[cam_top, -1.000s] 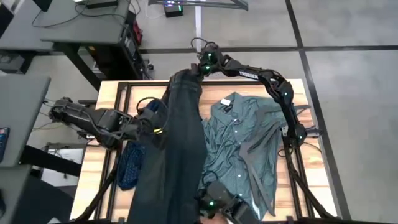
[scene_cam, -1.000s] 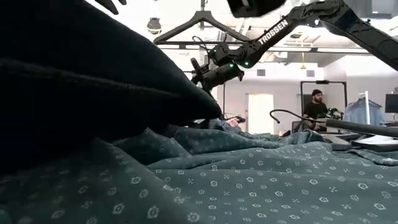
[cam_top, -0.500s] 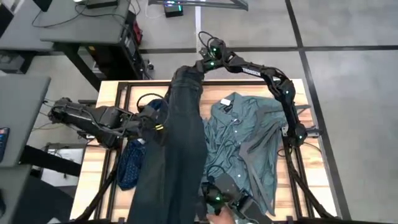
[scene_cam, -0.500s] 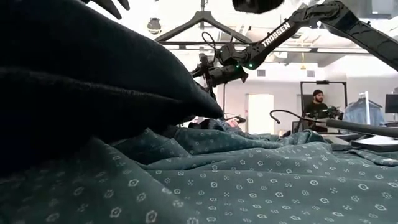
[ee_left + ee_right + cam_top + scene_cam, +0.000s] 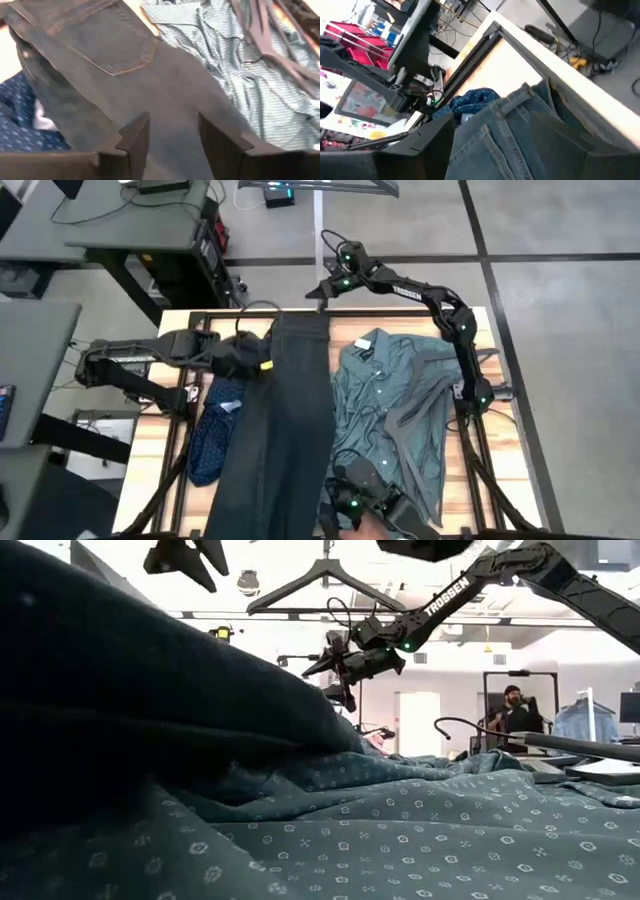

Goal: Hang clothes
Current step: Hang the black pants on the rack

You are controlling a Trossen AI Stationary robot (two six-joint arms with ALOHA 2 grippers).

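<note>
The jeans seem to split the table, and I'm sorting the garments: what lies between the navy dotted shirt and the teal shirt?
The high view shows the jeans lying lengthwise between the navy dotted shirt and the teal shirt.

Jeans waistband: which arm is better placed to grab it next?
Probably right: its gripper hovers open just past the waistband of the jeans at the table's far edge. The left gripper is open too, over the jeans' side.

Charcoal jeans (image 5: 290, 420) flat, lengthwise down table centre. Teal shirt (image 5: 385, 415) spread beside them. Dotted navy shirt (image 5: 212, 435) crumpled opposite side.
</note>
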